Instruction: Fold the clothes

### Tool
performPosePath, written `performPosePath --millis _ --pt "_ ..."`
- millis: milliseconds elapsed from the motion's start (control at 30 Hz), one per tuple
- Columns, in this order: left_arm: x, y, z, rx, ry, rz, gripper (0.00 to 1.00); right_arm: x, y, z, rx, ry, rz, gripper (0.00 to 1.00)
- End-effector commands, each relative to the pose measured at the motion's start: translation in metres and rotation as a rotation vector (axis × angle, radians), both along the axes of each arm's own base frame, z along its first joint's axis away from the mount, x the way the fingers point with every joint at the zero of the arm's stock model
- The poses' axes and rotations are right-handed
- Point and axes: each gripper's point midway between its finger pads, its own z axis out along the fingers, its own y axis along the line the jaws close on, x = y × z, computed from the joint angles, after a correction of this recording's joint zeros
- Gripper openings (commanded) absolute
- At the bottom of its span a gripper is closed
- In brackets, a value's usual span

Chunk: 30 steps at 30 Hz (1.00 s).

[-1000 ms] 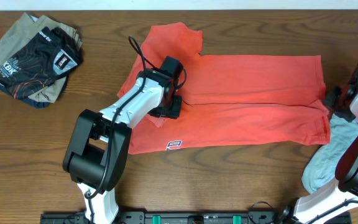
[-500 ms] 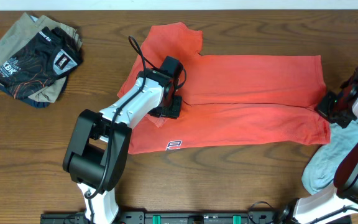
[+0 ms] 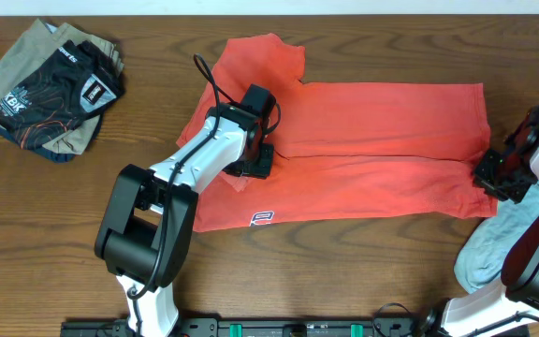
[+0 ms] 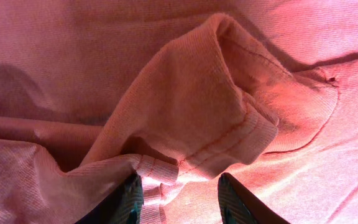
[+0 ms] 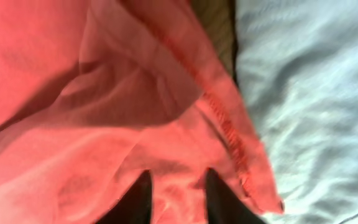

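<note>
Right wrist view, closest in: the right gripper hangs over the hem corner of the coral-red T-shirt. Its two dark fingers are a little parted, and the red cloth lies flat between them with nothing pinched, so I judge it open and empty. Just beside that stitched hem, on the robot's right, lies the pale blue-grey garment, and a sliver of table shows between the two further up. At the other arm, the left gripper has its fingers part-way apart with cloth lying loose beneath them. It doesn't look clamped on any fold, though the fingertips sit at the picture's edge. From overhead, the shirt lies across the middle of the table with its long axis running side to side. The sleeve-and-collar end is under the left gripper and the hem end is at the right one, so the garment stretches between the two tools. The right arm is plainly the nearer to the hem, and the shirt lies to its left. Any fold along the length would, I think, carry that hem toward the left arm. Farthest off, at the far left corner and well apart, sits a pile of dark and khaki clothes
</note>
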Motion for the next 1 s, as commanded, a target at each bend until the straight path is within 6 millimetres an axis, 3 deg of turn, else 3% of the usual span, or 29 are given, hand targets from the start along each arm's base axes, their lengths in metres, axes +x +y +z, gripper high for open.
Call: performPosePath --millis 0,200,500,600,667,800,933,967 --pt "-0.001 0.005 -0.005 0.023 0.008 0.019 0.41 0.007 -0.008 0.004 -0.06 -0.024 0.013 0.31" --pt "-0.001 0.005 -0.005 0.023 0.008 0.022 0.41 0.026 -0.016 0.008 -0.092 -0.105 0.013 0.3" --pt "-0.001 0.005 -0.005 0.023 0.008 0.022 0.42 0.025 -0.015 -0.001 -0.094 -0.109 0.013 0.31" --pt "-0.001 0.005 -0.005 0.023 0.008 0.022 0.41 0.024 -0.015 -0.012 -0.093 -0.108 0.013 0.17" --pt "-0.001 0.005 -0.005 0.023 0.008 0.022 0.42 0.023 -0.015 -0.02 -0.095 -0.102 0.012 0.01" --pt "0.0 0.007 -0.004 0.03 0.002 0.022 0.42 0.015 -0.028 -0.025 -0.15 -0.072 -0.038 0.01" --pt "0.01 0.011 0.008 0.047 -0.04 0.029 0.42 0.018 -0.045 -0.011 -0.191 -0.1 -0.104 0.02" --pt "0.015 0.011 0.015 0.039 -0.057 0.036 0.41 0.023 -0.047 -0.004 -0.187 -0.124 -0.106 0.06"
